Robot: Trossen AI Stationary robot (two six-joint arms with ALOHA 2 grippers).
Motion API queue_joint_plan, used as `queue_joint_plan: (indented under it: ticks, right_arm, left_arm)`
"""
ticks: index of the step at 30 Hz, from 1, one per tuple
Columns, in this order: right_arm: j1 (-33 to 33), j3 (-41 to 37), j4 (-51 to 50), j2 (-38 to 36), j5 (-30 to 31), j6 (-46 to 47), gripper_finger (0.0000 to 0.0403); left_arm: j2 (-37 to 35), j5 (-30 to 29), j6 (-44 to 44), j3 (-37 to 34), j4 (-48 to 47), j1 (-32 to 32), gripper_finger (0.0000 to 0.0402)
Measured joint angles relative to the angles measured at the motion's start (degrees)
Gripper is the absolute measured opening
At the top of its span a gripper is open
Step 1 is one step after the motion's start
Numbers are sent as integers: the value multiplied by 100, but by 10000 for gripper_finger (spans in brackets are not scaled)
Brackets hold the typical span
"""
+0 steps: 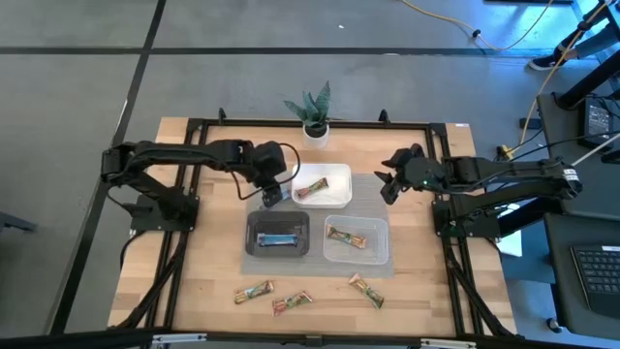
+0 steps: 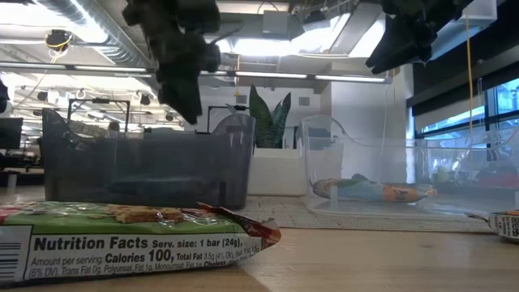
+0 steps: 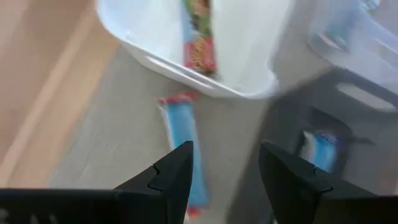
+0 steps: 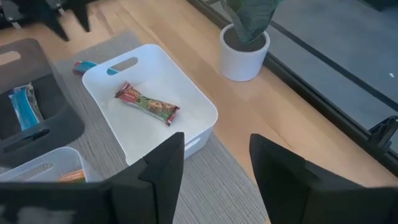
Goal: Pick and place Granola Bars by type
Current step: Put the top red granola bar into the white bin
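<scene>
1. The left wrist view shows a blue bar lying on the grey mat just outside the white tray. It runs forward from between the spread, empty fingers of the left gripper. From above, that gripper partly covers the bar

2. The right gripper hangs with its fingers wide and empty, the white tray ahead of them holding one red-and-green bar. A potted plant stands beyond

3. The high view shows another blue bar in the black tray, an orange-and-green bar in the clear tray, and three green-and-tan bars on the bare table

4. Only the low view gives readable print: the nearest wrapper says "Nutrition Facts", "Calories 100", "1 bar (24g)"
</scene>
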Motion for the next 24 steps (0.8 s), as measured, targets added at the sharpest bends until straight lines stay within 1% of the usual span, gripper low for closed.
queue_joint_plan:
  ticks: [3,10,16,24]
  right_arm:
    - [0,0,2,72,0,0,186]
    - [-2,0,2,260,0,-7,186]
    - [0,0,1,379,0,-5,186]
    - [-2,0,1,406,80,-17,186]
  left_arm:
    - [0,-122,-25,-317,365,126,171]
    - [4,-88,-26,-814,1067,159,175]
    - [26,-15,-28,-1144,1565,151,173]
    - [154,165,9,-1400,1895,110,173]
